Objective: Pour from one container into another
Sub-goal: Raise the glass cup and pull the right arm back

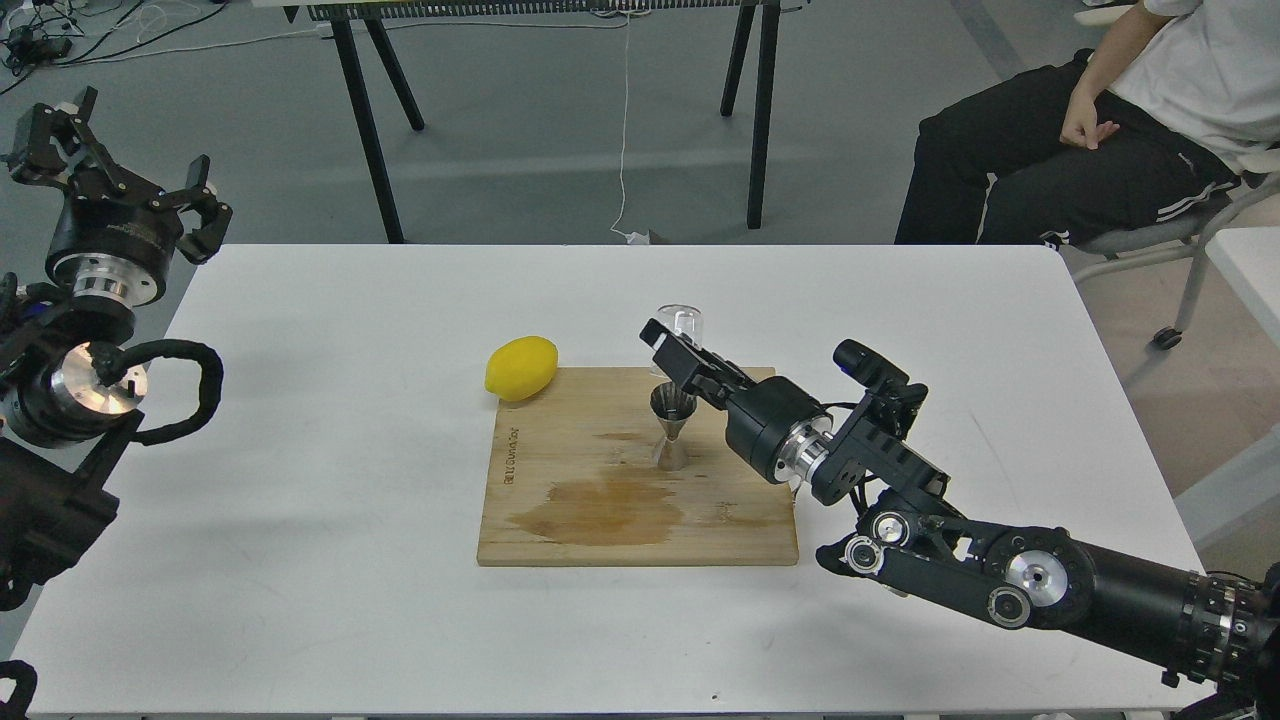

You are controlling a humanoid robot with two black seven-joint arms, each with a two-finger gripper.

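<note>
The clear glass cup (684,322) is upright over the wooden cutting board (600,520), with my right gripper (673,340) shut on it from the right. I cannot tell whether the cup touches the table. The steel jigger (673,425) stands upright on the board, just in front of and below the gripper's fingers. My left gripper (125,160) is held up off the table's far left corner, open and holding nothing.
A yellow lemon (521,367) lies at the board's far left corner. A dark wet stain (600,510) spreads over the board's near half. A person sits on a chair (1140,235) past the table's far right corner.
</note>
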